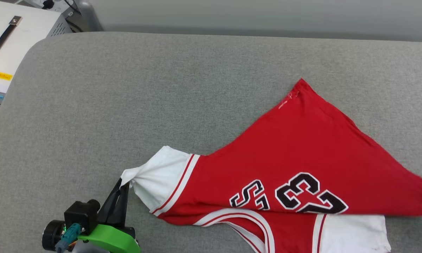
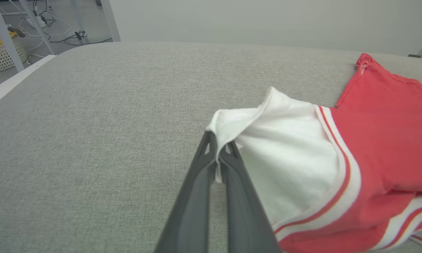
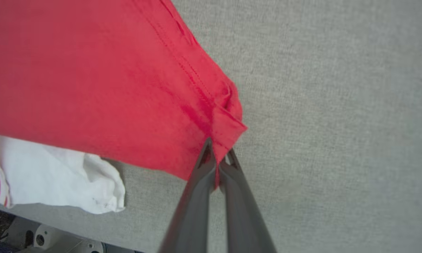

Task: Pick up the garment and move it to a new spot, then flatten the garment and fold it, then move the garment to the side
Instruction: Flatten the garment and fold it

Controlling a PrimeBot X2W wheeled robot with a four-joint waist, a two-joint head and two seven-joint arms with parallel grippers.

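grey fabric table (pale wall behind) | left gripper clamps garment sleeve | right gripper clamps hem

Head view looks down over garment; both wrist views close, sharing it.

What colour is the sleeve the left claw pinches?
White sleeve, red-striped trim; clearest in the left wrist view.

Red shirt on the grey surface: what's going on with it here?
The robot has the garment pinched at two places. Its left gripper is shut on the edge of a white sleeve, and its right gripper is shut on a red hem corner. It lies rumpled, partly doubled over, on the grey padded table.
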